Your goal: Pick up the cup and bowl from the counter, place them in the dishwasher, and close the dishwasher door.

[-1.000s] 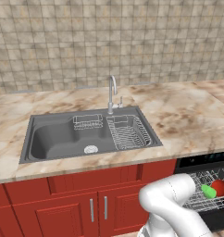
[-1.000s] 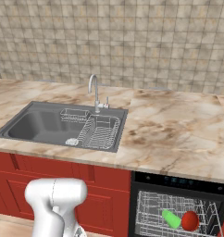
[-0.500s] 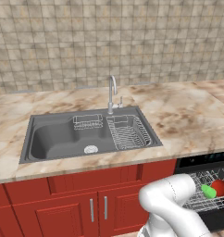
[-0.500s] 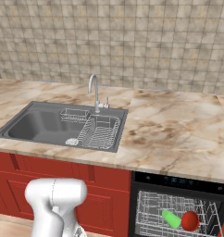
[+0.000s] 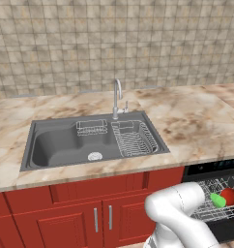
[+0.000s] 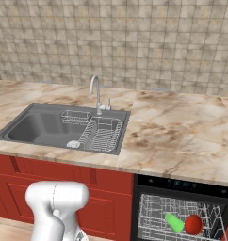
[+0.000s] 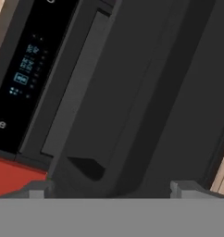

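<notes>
The green cup (image 5: 217, 199) (image 6: 174, 222) lies on its side in the white wire rack of the open dishwasher (image 6: 182, 207), with the red bowl (image 5: 229, 195) (image 6: 193, 225) right beside it. In the hand view my gripper (image 7: 110, 189) is open and holds nothing. Its fingertips (image 7: 37, 189) stand wide apart, close in front of the black dishwasher door (image 7: 132, 92). The door's control strip (image 7: 21, 78) with small blue lights runs along the left of that view. The marble counter (image 5: 186, 121) (image 6: 182, 136) lies above the dishwasher.
A grey sink (image 5: 61, 145) (image 6: 36, 127) with a wire drying rack (image 5: 133, 138) and a tap (image 5: 117, 97) is set into the counter. Red cabinets (image 5: 90, 208) with silver handles stand below it. A red cabinet face (image 7: 12, 178) shows beside the door.
</notes>
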Controlling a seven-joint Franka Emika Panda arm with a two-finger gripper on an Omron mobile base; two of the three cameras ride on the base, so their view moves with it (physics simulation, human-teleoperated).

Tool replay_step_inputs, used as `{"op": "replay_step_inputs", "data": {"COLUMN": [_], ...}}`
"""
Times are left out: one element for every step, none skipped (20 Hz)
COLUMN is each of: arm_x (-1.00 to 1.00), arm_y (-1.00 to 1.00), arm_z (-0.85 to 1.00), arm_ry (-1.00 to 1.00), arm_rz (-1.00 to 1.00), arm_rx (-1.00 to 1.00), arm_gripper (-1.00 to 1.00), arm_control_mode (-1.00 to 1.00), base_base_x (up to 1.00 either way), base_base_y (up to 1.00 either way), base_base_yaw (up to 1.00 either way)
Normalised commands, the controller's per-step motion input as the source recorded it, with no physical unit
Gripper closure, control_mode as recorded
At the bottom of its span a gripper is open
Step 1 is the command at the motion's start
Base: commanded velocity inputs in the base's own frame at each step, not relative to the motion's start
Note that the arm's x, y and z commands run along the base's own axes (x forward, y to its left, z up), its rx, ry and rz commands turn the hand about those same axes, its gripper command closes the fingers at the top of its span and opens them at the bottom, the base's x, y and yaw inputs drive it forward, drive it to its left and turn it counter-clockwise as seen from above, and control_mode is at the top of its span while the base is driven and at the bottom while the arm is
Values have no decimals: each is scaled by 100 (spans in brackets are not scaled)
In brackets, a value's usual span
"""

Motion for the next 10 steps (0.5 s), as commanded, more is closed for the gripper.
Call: {"op": "replay_step_inputs", "data": {"arm_x": [0, 0, 0, 0, 0, 0, 0, 0, 0, 0], "arm_y": [-14, -15, -16, -19, -19, -21, -21, -21, -23, -23], "arm_z": [-59, -59, -58, -60, -59, -57, -56, -52, -50, -46], "arm_ry": [-9, -10, -10, -10, -10, -10, -10, -10, -10, -10], "arm_rz": [0, 0, 0, 0, 0, 0, 0, 0, 0, 0], "arm_rx": [0, 0, 0, 0, 0, 0, 0, 0, 0, 0], "arm_gripper": [-100, -100, -100, -100, -100, -100, -100, -100, -100, -100], "arm_control_mode": [-100, -100, -100, -100, -100, -100, -100, -100, -100, -100], "base_base_x": [0, 0, 0, 0, 0, 0, 0, 0, 0, 0], "base_base_y": [0, 0, 0, 0, 0, 0, 0, 0, 0, 0], "base_base_yaw": [0, 0, 0, 0, 0, 0, 0, 0, 0, 0]}}
